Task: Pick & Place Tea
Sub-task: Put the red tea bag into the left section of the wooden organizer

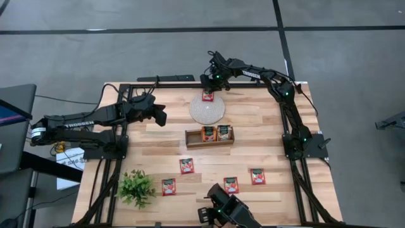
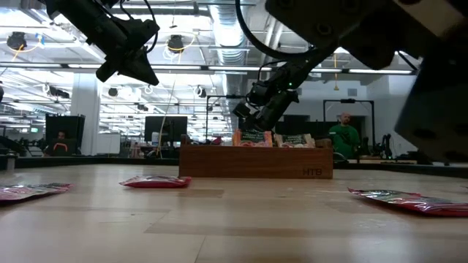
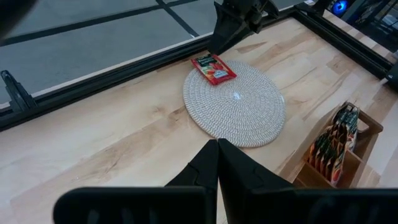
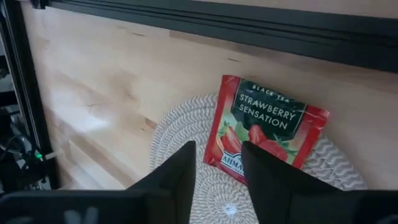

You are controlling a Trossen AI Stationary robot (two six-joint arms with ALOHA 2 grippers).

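Right gripper hangs low over the far edge of the round pale woven mat; jaws parted, grasping nothing. One red square tea sachet with a dark green top lies flat on the mat just ahead of the jaws. Left gripper, jaws clenched and empty, hovers over the wooden bench beside the mat.

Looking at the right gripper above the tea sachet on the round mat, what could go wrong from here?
1. The sachet lies flat on the woven mat; the right gripper, with its fingers a little apart above the sachet's edge, may slide over it or pinch the mat.
2. The sachet overhangs the mat's far rim, so a push could shift it towards the table edge.
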